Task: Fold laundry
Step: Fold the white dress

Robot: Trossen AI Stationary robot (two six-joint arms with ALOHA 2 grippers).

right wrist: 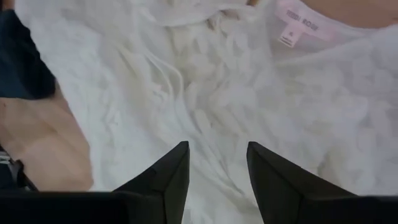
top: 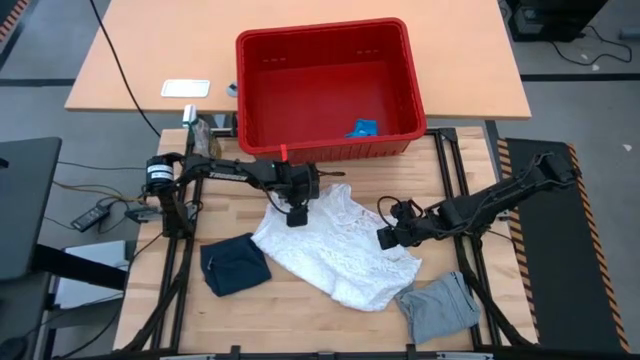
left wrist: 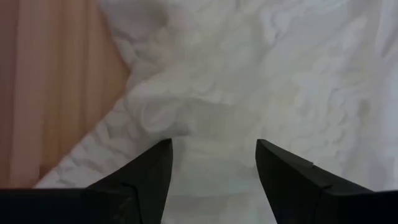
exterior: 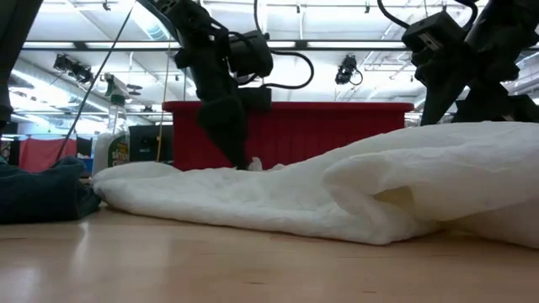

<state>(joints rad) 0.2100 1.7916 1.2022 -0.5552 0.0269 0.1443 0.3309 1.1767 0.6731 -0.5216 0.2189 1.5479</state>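
Observation:
The white crinkly cloth (top: 335, 245) lies spread and rumpled on the middle of the wooden table. My left gripper (left wrist: 214, 149) stands open, pointing down over its far left edge (top: 290, 205). My right gripper (right wrist: 217, 152) is open above the cloth's right side (top: 400, 250), with a pink label (right wrist: 301, 28) showing ahead of it. A dark navy piece (top: 233, 263) lies folded at the left. A grey piece (top: 438, 307) lies at the near right. My left gripper comes down steeply from above with its fingertips (exterior: 242, 160) at a raised wrinkle by the cloth's edge (left wrist: 158, 115); whether they touch it I cannot tell. My right gripper's fingertips are hidden in the low view behind the cloth's hump (exterior: 438, 143); touching cannot be told.
The red basket (top: 330, 85) stands at the table's far edge with a small blue thing (top: 363, 127) inside. A spray bottle (exterior: 114, 143) stands at the far left. Bare wood (top: 300, 310) shows along the near edge between the navy and grey pieces.

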